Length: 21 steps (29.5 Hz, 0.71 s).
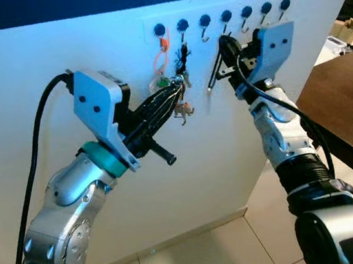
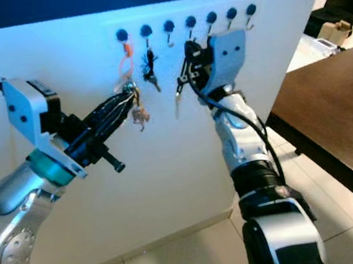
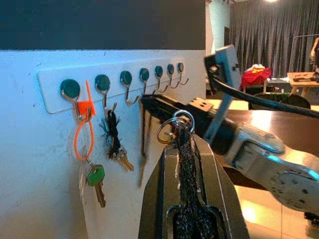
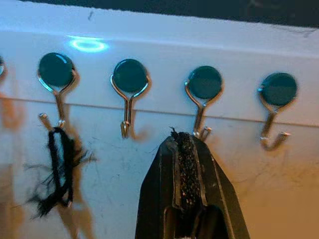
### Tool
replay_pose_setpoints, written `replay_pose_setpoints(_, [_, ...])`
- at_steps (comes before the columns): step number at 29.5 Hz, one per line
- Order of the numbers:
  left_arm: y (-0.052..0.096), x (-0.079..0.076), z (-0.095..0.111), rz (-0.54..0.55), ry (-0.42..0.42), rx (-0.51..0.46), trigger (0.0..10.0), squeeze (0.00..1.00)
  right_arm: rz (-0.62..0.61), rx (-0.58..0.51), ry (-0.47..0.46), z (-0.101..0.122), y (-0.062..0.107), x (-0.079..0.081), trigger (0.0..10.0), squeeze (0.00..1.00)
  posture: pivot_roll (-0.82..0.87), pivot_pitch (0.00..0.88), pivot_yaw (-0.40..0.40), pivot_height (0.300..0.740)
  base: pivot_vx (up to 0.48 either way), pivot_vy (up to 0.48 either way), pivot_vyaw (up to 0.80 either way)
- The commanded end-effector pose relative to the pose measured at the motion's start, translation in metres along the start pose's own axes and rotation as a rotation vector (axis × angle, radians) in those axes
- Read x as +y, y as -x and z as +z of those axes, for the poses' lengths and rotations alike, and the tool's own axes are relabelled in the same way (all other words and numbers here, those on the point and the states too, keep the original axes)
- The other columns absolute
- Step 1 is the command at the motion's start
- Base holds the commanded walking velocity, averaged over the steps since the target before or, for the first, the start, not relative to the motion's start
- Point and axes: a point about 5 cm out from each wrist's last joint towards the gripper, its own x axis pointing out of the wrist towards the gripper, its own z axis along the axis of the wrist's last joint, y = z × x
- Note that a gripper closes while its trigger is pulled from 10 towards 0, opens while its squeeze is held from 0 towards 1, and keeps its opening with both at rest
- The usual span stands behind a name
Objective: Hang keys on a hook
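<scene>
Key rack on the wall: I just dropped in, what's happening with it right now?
The left end effector is shut on a key ring with keys, held up by the hook rack. Two hooks are already taken: an orange loop with a green key on the first, a black cord with keys on the second. The right end effector is shut, its tip just below the fourth hook. The third hook is bare. The held keys are not yet hung.

left claw (image 2: 127, 102) gripping keys (image 2: 139, 114), right claw (image 2: 185, 72) raised at hook rack (image 2: 182, 26)
</scene>
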Motion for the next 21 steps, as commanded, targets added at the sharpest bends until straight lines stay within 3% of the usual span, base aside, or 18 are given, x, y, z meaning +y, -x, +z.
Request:
replay_pose_setpoints(1, [0.002,-0.001,0.004,0.001,0.008,-0.006,10.0,0.00,-0.006,-0.014,0.002,0.001,-0.004,0.003,10.0,0.00,0.12,0.112,0.058,0.740,0.000,0.000,0.00])
replay_pose_setpoints(11, [0.000,-0.003,0.005,-0.008,0.023,-0.005,10.0,0.00,0.080,-0.076,-0.020,0.009,-0.012,0.022,10.0,0.00,0.12,0.116,0.052,0.740,0.000,0.000,0.00])
replay_pose_setpoints(21, [0.000,-0.004,0.004,-0.012,0.038,0.001,10.0,0.00,0.068,-0.116,0.011,0.005,0.003,0.014,10.0,0.00,0.11,0.115,0.054,0.740,0.000,0.000,0.00])
